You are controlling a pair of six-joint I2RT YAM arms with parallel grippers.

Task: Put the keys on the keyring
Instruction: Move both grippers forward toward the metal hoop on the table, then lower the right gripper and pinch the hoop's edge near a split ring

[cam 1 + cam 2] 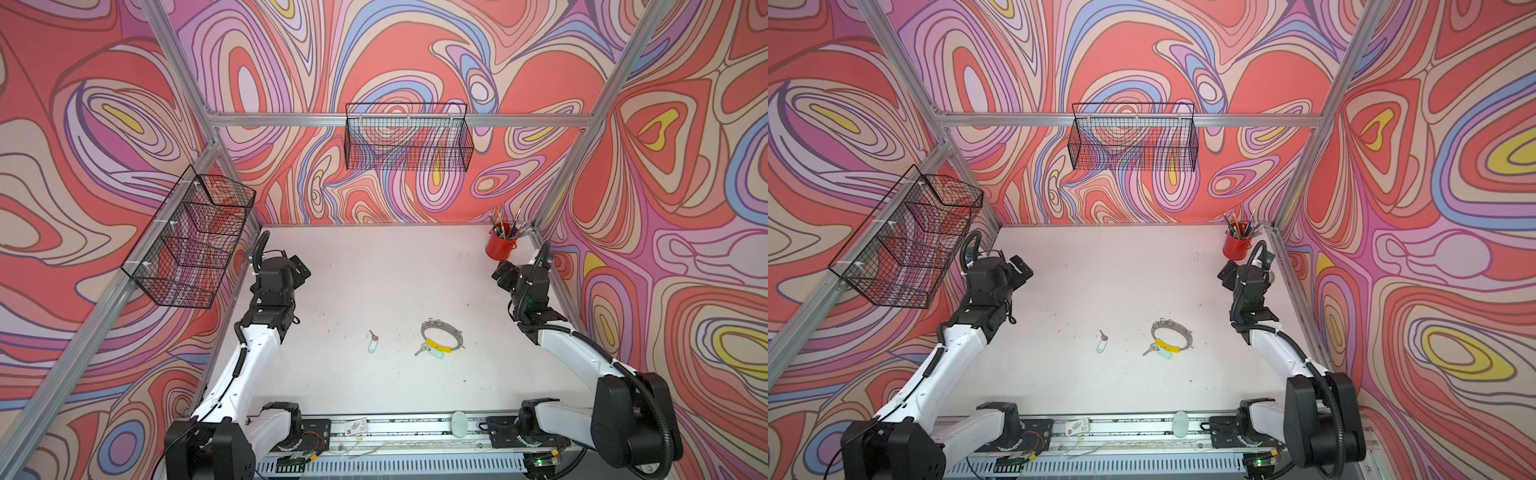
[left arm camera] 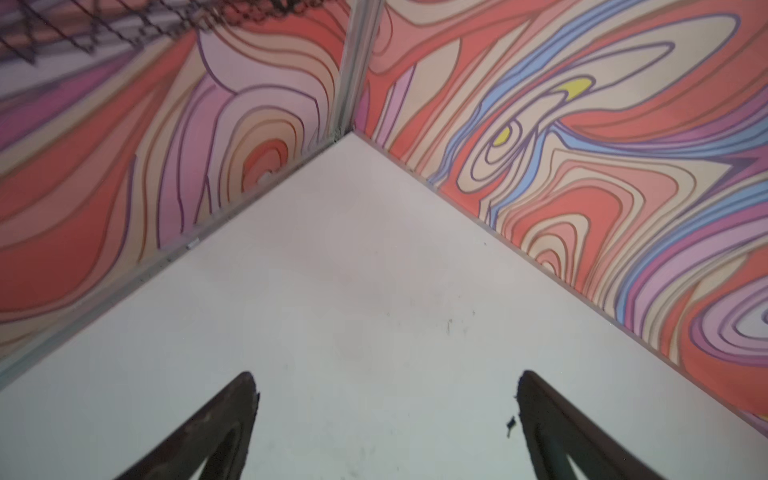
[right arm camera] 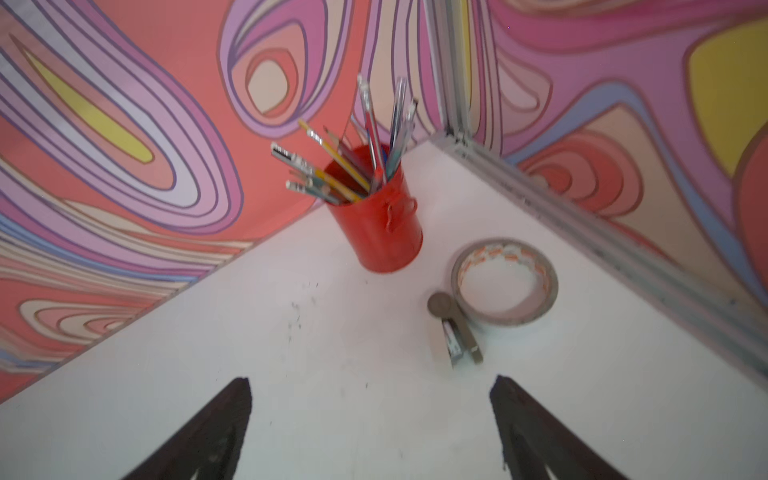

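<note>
Clad in white shells (image 1: 262, 353) between black joint housings (image 1: 619, 411); strung with black ribbed conduit (image 1: 241, 353); tipped with dark tapered fingers (image 2: 224, 428); dotted with a small green light (image 1: 528, 300).

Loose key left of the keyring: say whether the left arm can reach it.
Probably yes. The loose key lies on bare table, apart from the keyring, nothing between. The left hand is open and empty but faces the far corner, so must turn round.
</note>
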